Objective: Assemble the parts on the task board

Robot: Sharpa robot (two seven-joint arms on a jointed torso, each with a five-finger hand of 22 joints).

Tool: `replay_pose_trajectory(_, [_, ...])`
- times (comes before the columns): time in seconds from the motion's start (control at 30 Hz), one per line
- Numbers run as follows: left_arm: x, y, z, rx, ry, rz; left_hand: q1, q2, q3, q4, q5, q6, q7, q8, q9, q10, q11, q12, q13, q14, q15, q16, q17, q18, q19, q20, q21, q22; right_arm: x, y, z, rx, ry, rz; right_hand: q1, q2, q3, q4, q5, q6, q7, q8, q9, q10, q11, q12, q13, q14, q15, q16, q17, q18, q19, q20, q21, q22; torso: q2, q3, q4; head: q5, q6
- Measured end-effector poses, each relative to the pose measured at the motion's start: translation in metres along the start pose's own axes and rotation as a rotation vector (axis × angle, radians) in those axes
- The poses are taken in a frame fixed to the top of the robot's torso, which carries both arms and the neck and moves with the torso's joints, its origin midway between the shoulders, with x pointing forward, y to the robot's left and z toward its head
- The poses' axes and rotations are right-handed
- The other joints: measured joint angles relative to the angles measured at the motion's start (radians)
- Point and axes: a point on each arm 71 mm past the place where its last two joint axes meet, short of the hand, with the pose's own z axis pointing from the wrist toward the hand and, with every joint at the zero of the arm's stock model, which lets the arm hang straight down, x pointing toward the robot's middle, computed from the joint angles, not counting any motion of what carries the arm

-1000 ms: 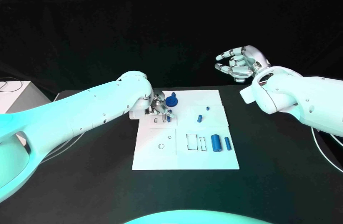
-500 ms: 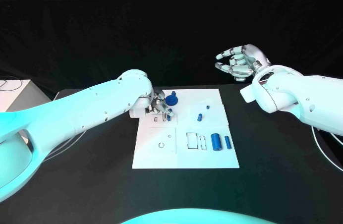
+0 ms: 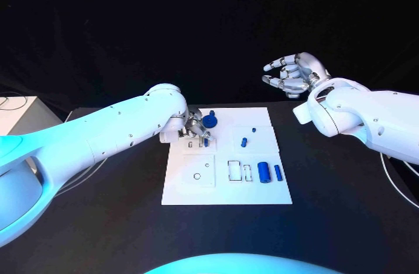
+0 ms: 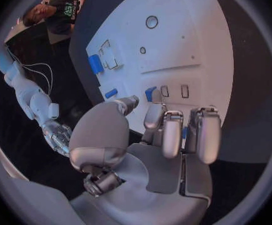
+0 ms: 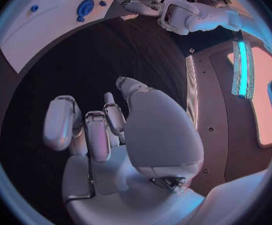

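The white task board (image 3: 227,186) lies mid-table. My left hand (image 3: 197,128) hovers low over its far left corner, above two small slots (image 4: 165,91), and seems to pinch a small blue part (image 4: 150,93) between thumb and fingertip. A round blue part (image 3: 209,121) stands just beyond that hand, apart from it. Two blue cylinders (image 3: 264,173) lie at the board's right edge, with a short blue part (image 3: 244,143) and a tiny one (image 3: 253,130) farther back. My right hand (image 3: 295,74) is raised beyond the board's far right corner, fingers apart and loosely curled, holding nothing.
Outlined recesses (image 3: 234,171) and a small ring hole (image 3: 197,177) mark the board's near half. A white box (image 3: 16,116) stands off the table's left side. Black tabletop (image 3: 340,213) surrounds the board.
My left hand has stayed in place with the small part. The right hand has not moved either.
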Motion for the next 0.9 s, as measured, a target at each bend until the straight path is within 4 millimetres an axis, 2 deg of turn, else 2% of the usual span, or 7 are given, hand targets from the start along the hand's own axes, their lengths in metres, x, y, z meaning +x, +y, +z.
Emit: replay_pose_trajectory(0.9, [-0.0007, 0.0047, 0.0052, -0.012, 0.009, -0.029, -0.004, -0.004, 0.003, 0.003, 0.000, 0.000, 0.000, 0.000, 0.006, 0.000, 0.000, 0.000, -0.004, 0.000, 0.000, 0.000, 0.000, 0.000, 0.000, 0.000, 0.000, 0.000, 0.0014, 0.0012, 0.0000, -0.005, 0.004, -0.005, 0.000, 0.000, 0.000, 0.000, 0.000, 0.000, 0.000, 0.000, 0.000, 0.000, 0.000, 0.000, 0.000, 0.000, 0.000, 0.000, 0.000, 0.000, 0.000, 0.000, 0.000, 0.000, 0.000, -0.0003, 0.0009, -0.003, -0.011])
